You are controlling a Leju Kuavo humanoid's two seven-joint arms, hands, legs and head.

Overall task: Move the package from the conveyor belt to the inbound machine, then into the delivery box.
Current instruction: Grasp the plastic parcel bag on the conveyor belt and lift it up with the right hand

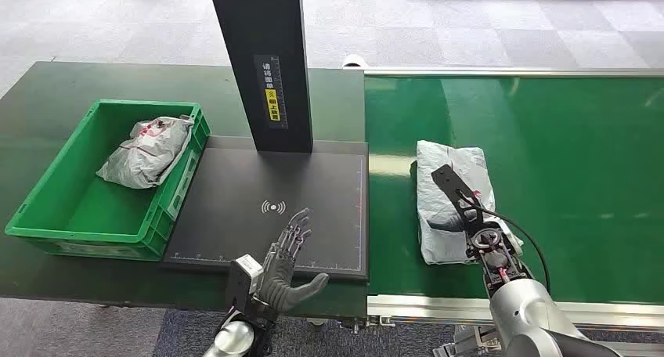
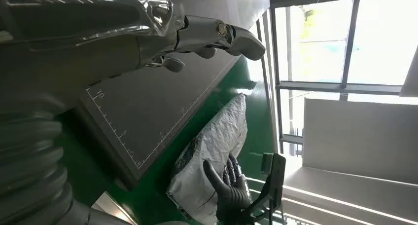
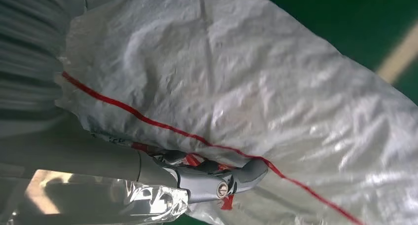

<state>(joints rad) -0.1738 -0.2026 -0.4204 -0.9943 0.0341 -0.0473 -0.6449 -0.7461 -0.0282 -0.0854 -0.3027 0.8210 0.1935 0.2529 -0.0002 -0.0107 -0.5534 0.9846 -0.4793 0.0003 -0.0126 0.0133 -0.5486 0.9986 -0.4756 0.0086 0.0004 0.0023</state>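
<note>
Package (image 1: 452,196) lies on the green belt (image 1: 564,138); right hand (image 2: 231,190) is open on it, so squeeze tight before lifting. Left hand (image 1: 288,265) waits with fingers spread.

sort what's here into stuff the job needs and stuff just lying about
Job:
package on the conveyor belt
conveyor belt
inbound machine
green delivery box
right hand, on the package

Lying about:
bagged parcel already in the box

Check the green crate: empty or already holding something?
Not empty: the green crate holds one crumpled grey package at its far end.
</note>
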